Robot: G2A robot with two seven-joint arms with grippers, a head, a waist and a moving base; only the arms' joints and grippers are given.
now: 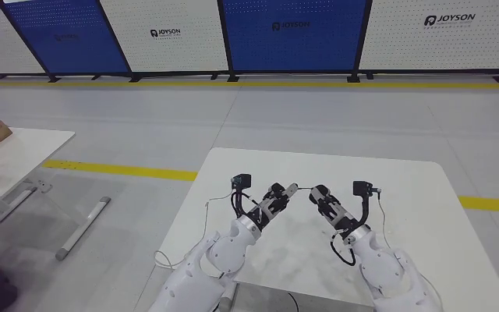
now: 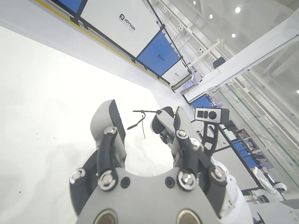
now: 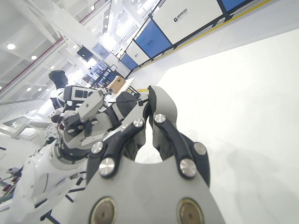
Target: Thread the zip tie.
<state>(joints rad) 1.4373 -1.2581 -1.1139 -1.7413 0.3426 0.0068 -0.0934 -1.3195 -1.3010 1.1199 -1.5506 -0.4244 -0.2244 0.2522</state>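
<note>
A thin black zip tie point(image 2: 143, 111) is held above the white table point(image 1: 405, 210). My right gripper point(image 3: 146, 100) is shut on its head end, and the strap point(image 3: 121, 101) sticks out sideways toward the other arm. In the left wrist view a loop of the strap hangs down from the straight part. My left gripper point(image 2: 147, 108) is open, and the free tip of the tie lies between its spread fingers point(image 2: 116, 117) without touching either. In the top view the left gripper point(image 1: 282, 192) and the right gripper point(image 1: 315, 193) face each other closely over the table's middle.
A second white table with a cardboard box point(image 1: 4, 131) stands at the far left. A metal bar point(image 1: 82, 228) lies on the floor between the tables. A thin white cable point(image 1: 204, 209) runs along my table's left edge. Blue and white partitions point(image 1: 292, 35) close the back.
</note>
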